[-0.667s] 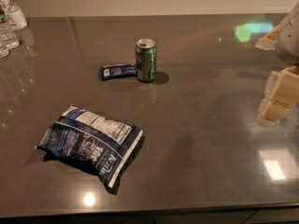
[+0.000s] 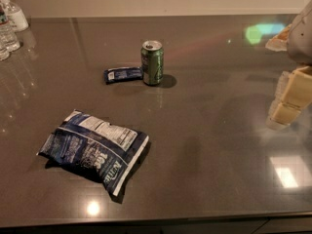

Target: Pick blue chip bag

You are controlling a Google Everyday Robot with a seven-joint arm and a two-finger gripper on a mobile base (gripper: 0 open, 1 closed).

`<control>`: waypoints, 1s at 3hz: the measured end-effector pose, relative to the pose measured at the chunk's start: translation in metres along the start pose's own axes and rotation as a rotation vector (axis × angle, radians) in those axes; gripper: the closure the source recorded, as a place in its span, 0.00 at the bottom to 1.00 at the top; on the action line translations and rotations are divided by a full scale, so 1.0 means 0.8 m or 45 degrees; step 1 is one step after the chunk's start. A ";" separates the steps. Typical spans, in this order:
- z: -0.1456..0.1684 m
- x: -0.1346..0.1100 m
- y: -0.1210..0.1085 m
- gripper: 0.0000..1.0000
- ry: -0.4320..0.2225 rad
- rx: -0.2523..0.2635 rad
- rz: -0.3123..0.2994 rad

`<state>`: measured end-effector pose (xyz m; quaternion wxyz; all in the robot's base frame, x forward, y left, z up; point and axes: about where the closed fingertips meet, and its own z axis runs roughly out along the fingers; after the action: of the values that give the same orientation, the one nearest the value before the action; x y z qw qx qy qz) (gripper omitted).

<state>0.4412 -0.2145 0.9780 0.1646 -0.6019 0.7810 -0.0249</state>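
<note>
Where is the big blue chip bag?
In the camera view, the large crinkly navy-blue chip bag lies front left on the dark table, nearer than the green can; the gripper hangs at the right edge.

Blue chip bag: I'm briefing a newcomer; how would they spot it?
On the tabletop, look front left, opposite the end effector at the right edge. The blue chip bag lies there, bigger than the small blue packet beside the green can, with a white nutrition panel.

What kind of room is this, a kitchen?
Probably an office snack room or kitchenette, though I can't be sure. There's a long shiny dark counter with a blue chip bag, a green can and water bottles on it. The robot's gripper hangs at the picture's right edge.
</note>
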 end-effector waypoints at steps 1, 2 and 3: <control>0.016 -0.033 0.004 0.00 -0.098 -0.105 -0.022; 0.037 -0.086 0.021 0.00 -0.224 -0.203 -0.086; 0.055 -0.138 0.043 0.00 -0.335 -0.272 -0.152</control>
<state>0.4458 -0.0933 0.9533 0.1988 -0.6592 0.7139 0.1273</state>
